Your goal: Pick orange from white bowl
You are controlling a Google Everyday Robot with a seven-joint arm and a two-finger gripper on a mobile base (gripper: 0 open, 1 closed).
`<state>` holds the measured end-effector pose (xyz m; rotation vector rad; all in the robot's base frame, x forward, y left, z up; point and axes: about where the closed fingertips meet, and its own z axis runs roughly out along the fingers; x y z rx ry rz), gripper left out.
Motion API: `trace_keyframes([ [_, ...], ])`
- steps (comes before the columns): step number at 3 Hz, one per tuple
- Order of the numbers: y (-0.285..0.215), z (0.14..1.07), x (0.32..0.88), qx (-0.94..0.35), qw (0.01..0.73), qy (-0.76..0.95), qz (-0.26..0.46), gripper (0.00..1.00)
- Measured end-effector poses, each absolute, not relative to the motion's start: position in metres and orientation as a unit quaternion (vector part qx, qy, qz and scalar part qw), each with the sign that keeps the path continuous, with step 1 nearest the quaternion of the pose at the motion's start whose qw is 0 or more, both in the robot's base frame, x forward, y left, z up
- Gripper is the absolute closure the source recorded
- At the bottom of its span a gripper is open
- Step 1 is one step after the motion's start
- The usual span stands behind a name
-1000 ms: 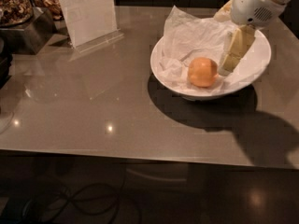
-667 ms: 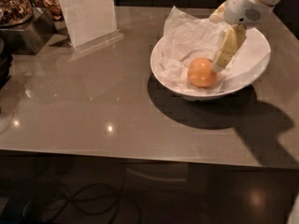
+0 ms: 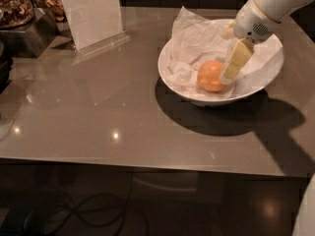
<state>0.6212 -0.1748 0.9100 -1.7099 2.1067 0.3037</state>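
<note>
In the camera view the orange (image 3: pixel 208 75) lies in the white bowl (image 3: pixel 162 68) on crumpled paper (image 3: pixel 196 38) (the bowl stands on the desk (image 3: pixel 98 124)). The gripper (image 3: pixel 229 75) reaches into the bowl, right against the orange; it is open.

- Likely an office snack corner or a café.
- A glossy grey-brown tabletop (image 3: pixel 98 132) bears a clear acrylic sign holder (image 3: pixel 92 14) and clear jars (image 3: pixel 30 33) of brown snacks (image 3: pixel 15 5).
- The pale yellow gripper (image 3: pixel 232 69) hangs inside the paper-lined white bowl (image 3: pixel 212 99), beside the round orange (image 3: pixel 208 75).
</note>
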Motion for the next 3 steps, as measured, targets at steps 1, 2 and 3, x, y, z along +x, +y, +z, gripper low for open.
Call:
trace_keyframes([
  [1, -0.180, 0.894, 0.611, -0.596, 0.194, 0.769, 0.125, 0.00],
  [2, -0.175, 0.879, 0.607, -0.589, 0.185, 0.774, 0.143, 0.00],
  [3, -0.175, 0.878, 0.608, -0.589, 0.185, 0.774, 0.143, 0.18],
])
